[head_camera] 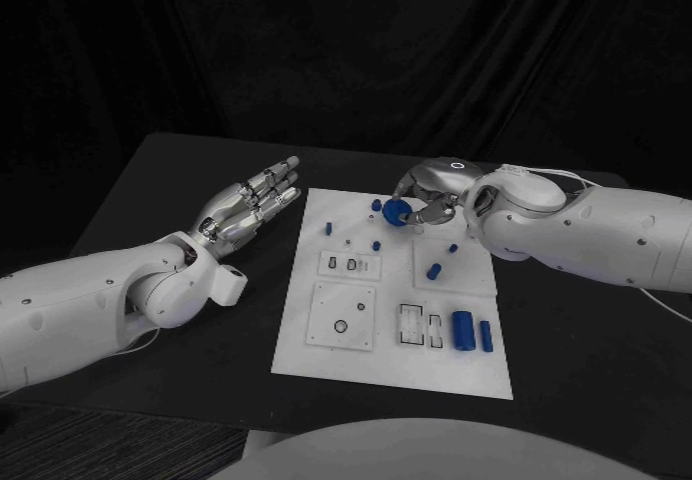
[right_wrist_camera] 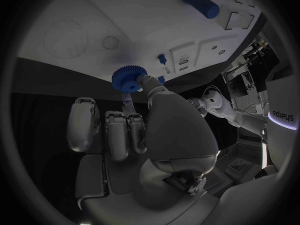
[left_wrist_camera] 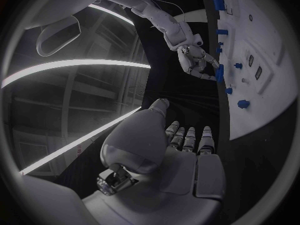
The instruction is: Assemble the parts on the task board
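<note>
The white task board (head_camera: 372, 352) lies in the middle of the black table. My right hand (head_camera: 430, 192) hovers over the board's far edge and pinches a blue toothed gear (head_camera: 397, 212) between thumb and finger. The right wrist view shows the gear (right_wrist_camera: 129, 78) at the fingertips, just above the board (right_wrist_camera: 69, 20). My left hand (head_camera: 253, 205) floats left of the board with fingers stretched flat and apart, holding nothing. From the left wrist, that hand (left_wrist_camera: 181, 145) faces the board (left_wrist_camera: 262, 95) and the right hand (left_wrist_camera: 199, 61) with the gear (left_wrist_camera: 219, 73).
Two blue cylinders (head_camera: 463, 328) lie side by side near the board's right front. Several small blue pegs (head_camera: 329, 228) stand across its far half, and two blue pieces sit on a raised white block. A round hole (head_camera: 340, 325) marks the left front plate.
</note>
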Action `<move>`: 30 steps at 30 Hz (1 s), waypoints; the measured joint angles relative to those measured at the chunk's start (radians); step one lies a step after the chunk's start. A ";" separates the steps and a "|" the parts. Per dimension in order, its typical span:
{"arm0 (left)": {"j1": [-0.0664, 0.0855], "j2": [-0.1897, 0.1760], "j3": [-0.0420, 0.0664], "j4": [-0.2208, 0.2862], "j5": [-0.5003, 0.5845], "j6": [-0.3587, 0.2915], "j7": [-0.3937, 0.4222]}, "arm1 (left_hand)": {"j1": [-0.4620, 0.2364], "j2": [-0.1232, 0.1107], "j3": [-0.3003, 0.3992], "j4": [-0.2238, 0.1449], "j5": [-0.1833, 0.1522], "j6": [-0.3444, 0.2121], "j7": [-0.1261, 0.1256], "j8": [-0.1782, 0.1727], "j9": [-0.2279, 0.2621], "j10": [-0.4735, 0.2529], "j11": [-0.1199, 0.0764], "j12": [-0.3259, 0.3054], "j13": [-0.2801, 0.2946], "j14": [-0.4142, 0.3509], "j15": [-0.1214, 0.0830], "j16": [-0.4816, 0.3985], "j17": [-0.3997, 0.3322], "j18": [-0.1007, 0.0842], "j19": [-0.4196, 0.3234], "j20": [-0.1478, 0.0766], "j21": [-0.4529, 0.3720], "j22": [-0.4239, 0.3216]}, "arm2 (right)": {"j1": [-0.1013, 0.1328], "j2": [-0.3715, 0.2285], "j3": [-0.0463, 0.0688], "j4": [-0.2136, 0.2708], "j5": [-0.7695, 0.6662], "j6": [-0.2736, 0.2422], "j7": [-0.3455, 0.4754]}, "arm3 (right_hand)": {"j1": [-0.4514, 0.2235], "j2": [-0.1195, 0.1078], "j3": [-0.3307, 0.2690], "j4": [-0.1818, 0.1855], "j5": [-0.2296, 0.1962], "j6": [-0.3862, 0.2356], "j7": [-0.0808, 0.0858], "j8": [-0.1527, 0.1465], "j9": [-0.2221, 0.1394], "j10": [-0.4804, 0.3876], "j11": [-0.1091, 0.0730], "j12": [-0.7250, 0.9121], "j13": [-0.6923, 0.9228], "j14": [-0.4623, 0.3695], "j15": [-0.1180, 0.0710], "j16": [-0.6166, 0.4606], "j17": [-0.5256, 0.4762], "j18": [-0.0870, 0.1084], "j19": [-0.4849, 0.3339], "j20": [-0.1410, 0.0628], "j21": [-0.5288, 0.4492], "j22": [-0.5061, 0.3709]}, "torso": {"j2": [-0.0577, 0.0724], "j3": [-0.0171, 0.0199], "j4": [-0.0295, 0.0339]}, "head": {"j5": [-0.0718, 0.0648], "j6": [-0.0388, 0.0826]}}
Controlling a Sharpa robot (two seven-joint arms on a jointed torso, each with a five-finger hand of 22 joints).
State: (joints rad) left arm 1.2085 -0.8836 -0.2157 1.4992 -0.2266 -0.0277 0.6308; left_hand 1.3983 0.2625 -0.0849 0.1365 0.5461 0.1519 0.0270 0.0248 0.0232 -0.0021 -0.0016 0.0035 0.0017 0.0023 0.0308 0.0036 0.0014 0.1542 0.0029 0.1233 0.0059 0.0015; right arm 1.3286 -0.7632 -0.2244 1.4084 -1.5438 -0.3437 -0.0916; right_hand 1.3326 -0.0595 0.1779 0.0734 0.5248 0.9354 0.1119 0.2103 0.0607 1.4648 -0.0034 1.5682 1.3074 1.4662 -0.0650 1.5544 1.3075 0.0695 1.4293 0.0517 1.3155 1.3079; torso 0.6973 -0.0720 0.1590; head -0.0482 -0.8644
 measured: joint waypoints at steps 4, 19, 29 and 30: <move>0.000 0.004 0.000 -0.003 0.000 0.002 -0.001 | 0.000 0.000 0.000 0.000 0.000 0.000 0.000 0.000 0.000 0.003 0.003 0.000 0.000 0.000 0.000 0.000 0.000 0.000 -0.004 0.004 0.000 0.000 | 0.001 0.031 0.000 -0.018 0.000 0.006 0.004 | 0.000 0.000 0.004 0.004 -0.007 0.000 0.000 0.000 0.000 0.003 0.003 0.000 0.000 0.000 0.000 0.000 0.000 0.000 0.000 0.000 0.000 0.000 | 0.000 0.0000 -0.0006 | 0.000 0.000; 0.000 0.013 0.000 -0.009 0.000 0.012 -0.005 | 0.000 0.000 0.000 0.000 0.000 0.000 0.000 0.000 0.000 0.004 0.003 0.000 -0.001 -0.004 0.003 0.000 0.000 0.000 -0.004 0.004 0.000 -0.001 | 0.001 0.133 0.001 -0.101 0.000 0.038 0.016 | -0.007 -0.007 0.010 0.010 -0.016 0.000 0.000 0.012 0.000 0.002 0.009 0.000 0.000 -0.001 0.006 -0.001 0.000 0.000 0.000 0.000 0.000 0.000 | 0.002 0.0016 -0.0025 | 0.005 -0.006; 0.000 0.017 0.000 -0.010 0.000 0.016 -0.007 | 0.000 0.000 0.000 0.000 0.000 0.000 0.000 0.000 0.000 0.003 0.003 0.000 0.000 -0.004 0.003 0.000 0.000 0.000 -0.004 0.004 0.000 0.000 | -0.008 0.170 0.001 -0.140 0.000 0.067 0.017 | -0.009 -0.009 0.031 0.014 -0.034 0.000 -0.001 -0.033 0.002 0.000 0.011 0.000 0.000 0.001 0.008 -0.001 0.000 0.000 -0.002 0.002 -0.010 0.000 | 0.002 0.0016 -0.0031 | 0.007 -0.008; 0.000 0.017 0.000 -0.010 0.000 0.016 -0.007 | 0.000 0.000 0.000 0.000 0.000 0.000 0.000 0.000 0.000 0.004 0.003 0.000 -0.001 -0.004 0.003 0.000 0.000 0.000 -0.004 0.004 0.000 0.000 | -0.008 0.171 0.001 -0.141 0.000 0.067 0.017 | -0.009 -0.009 0.032 0.014 -0.035 0.000 -0.001 -0.037 0.002 0.000 0.011 0.000 0.000 0.002 0.009 -0.001 0.000 0.000 -0.002 0.003 -0.012 0.000 | 0.002 0.0016 -0.0031 | 0.007 -0.008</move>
State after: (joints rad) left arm 1.2085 -0.8666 -0.2157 1.4891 -0.2267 -0.0112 0.6241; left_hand 1.3983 0.2625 -0.0850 0.1366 0.5461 0.1519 0.0270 0.0249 0.0232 0.0014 0.0018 0.0035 0.0011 -0.0014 0.0342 0.0036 0.0009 0.1542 -0.0007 0.1269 0.0059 0.0010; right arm 1.3208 -0.5927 -0.2234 1.2674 -1.5440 -0.2763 -0.0747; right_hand 1.3235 -0.0689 0.2095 0.0877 0.4899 0.9358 0.1105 0.1738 0.0627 1.4646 0.0079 1.5682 1.3073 1.4682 -0.0558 1.5537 1.3074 0.0697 1.4270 0.0543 1.3038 1.3075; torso 0.6991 -0.0704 0.1559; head -0.0412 -0.8728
